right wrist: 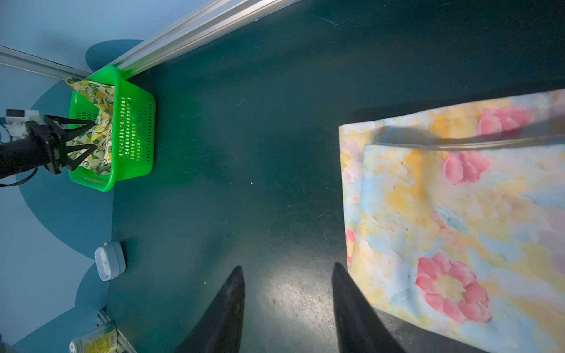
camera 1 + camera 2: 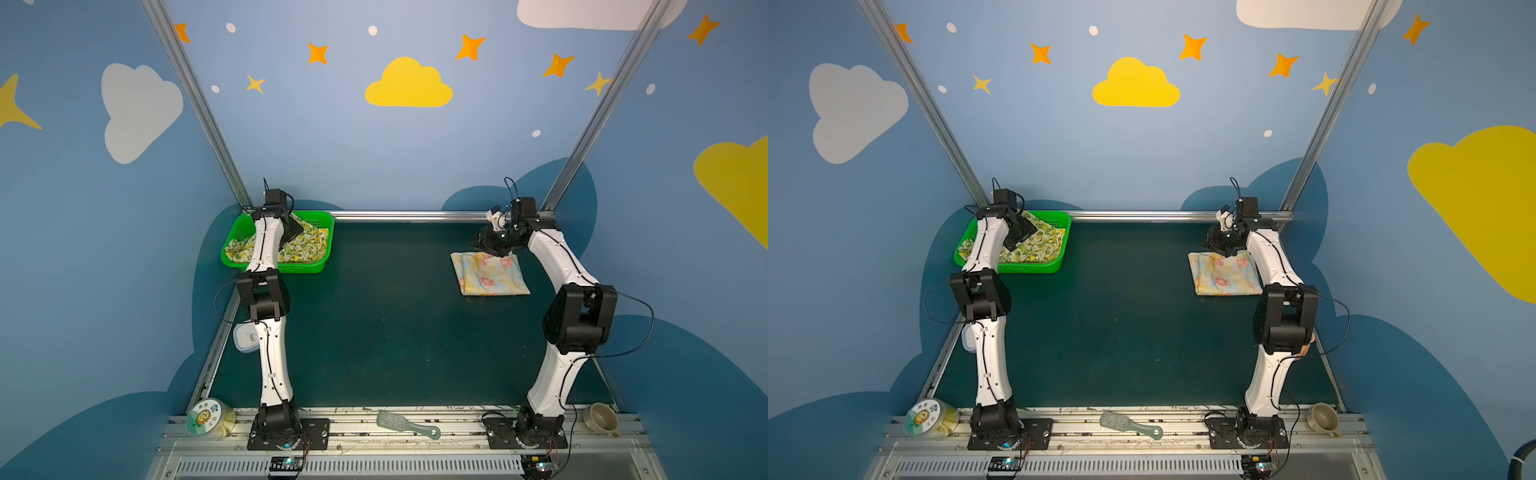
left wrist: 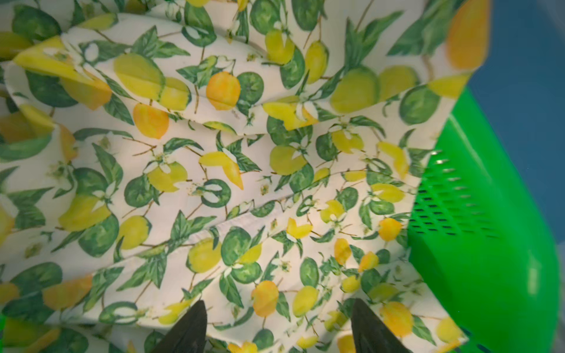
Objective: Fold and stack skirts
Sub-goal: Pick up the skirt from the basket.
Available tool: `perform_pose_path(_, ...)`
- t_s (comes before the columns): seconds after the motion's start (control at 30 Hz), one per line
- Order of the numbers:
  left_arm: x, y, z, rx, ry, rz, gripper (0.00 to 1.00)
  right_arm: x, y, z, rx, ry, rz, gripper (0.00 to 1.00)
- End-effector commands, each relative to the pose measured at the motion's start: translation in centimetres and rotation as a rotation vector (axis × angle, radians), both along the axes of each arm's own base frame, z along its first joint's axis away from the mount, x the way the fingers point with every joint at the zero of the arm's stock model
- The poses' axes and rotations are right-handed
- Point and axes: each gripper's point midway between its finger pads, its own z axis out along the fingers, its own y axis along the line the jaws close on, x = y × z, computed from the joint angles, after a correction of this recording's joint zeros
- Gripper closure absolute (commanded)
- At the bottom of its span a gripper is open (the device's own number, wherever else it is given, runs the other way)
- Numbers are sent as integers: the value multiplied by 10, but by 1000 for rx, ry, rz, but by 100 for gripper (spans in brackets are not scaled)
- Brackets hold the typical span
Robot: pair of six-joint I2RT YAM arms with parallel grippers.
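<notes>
Left gripper [image 3: 278, 302]: jaws spread, pinching nothing, poised just above the crumpled lemon skirt [image 3: 214, 183] heaped in the green basket [image 3: 489, 244], apparently to lift it out for folding. Right gripper [image 1: 287, 266]: spread, empty, over bare bench [image 1: 244, 122] beside the folded floral skirt [image 1: 458, 229], which lies flat, likely the stack's base.

A green mesh basket [image 2: 299, 268] is sitting in the far left corner of the bench [image 2: 374, 332], a small white case [image 2: 242, 337] lying by the left edge. A labelled round tub [image 2: 205, 419], a hairbrush [image 2: 407, 424] and a beige cup [image 2: 601, 417] are resting on the near rail [image 2: 361, 430].
</notes>
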Motion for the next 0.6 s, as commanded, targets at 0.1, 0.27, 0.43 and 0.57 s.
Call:
perform_pose_path(0.1,-11,24,-16,79,71,4,23,-2,10,19,32,-23,16,54)
perform_pose_path(0.27,-6,26,-35,68,78,-29,22,-2,12,27,39,-34,18,54)
perform_pose_path(0.43,-1,21,-55,51,89,-57,22,-2,14,30,32,-33,18,53)
perform_pose_path(0.57,3,18,-66,27,83,-64,24,-4,15,32,30,-30,19,54)
